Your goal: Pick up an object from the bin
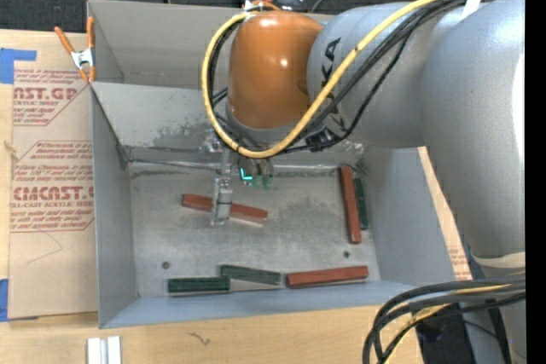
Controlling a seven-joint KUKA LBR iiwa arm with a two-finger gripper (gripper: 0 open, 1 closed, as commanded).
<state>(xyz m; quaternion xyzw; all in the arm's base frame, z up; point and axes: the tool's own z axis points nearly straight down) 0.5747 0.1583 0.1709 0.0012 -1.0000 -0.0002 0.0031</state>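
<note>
Hanging upright over the middle of the central red-brown stick [247, 216], the hand [223, 209] seems placed for a balanced lift; whether apart or clamped cannot be told.

Centre: gripper [223, 213] low over the short reddish-brown flat bar [249, 216] — that spot is blocked.
Left: bare floor of the grey metal bin [153, 239], open right up to the wall.
Right wall: long reddish-brown bar [350, 209] and dark green strip [363, 200] side by side, hugging it.
Front wall: left dark green bar [198, 286], second dark green bar [252, 274] and front reddish-brown bar [327, 276] in a row — no lane there.
Middle right: free floor between the centre bar and the right-hand pair.
</note>
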